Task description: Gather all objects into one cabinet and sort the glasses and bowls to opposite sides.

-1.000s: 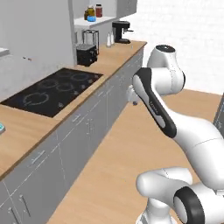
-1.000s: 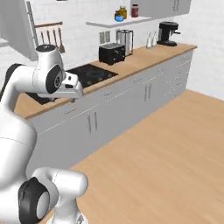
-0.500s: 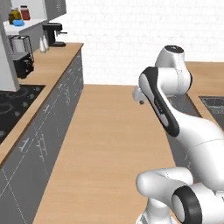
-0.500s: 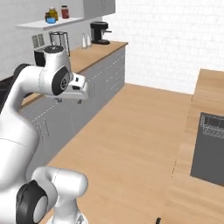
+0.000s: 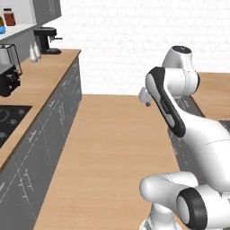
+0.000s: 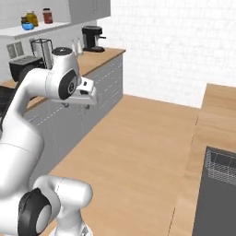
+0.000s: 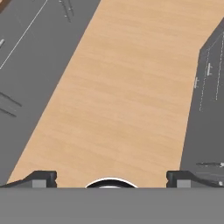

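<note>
Hanging over the wooden floor (image 7: 127, 78), the gripper (image 7: 111, 177) has its jaws spread wide w/ nothing between them; fingertips (image 7: 41, 178) show far apart at the bottom of the hand view, grey cabinet fronts (image 7: 30, 52) on either side of the floor strip. In the right base view the hand (image 6: 85, 94) sits at the end of the bent arm, above the floor, near the counter (image 6: 99, 55) w/ grey drawers. Small blue bowl (image 6: 28, 26) sits on the wall shelf (image 6: 32, 30) above that counter, beside an amber jar (image 6: 31, 18) and a red-filled jar (image 6: 47, 15). On the counter below the shelf: coffee machine (image 6: 92, 38), toaster (image 6: 25, 67). Left base view shows same counter (image 5: 40, 81), coffee machine (image 5: 47, 39) at its far end. Across the floor from the counter, a 2nd worktop (image 6: 216, 120) w/ a wire rack (image 6: 221, 166). Can't spot red cups or black bowl.
</note>
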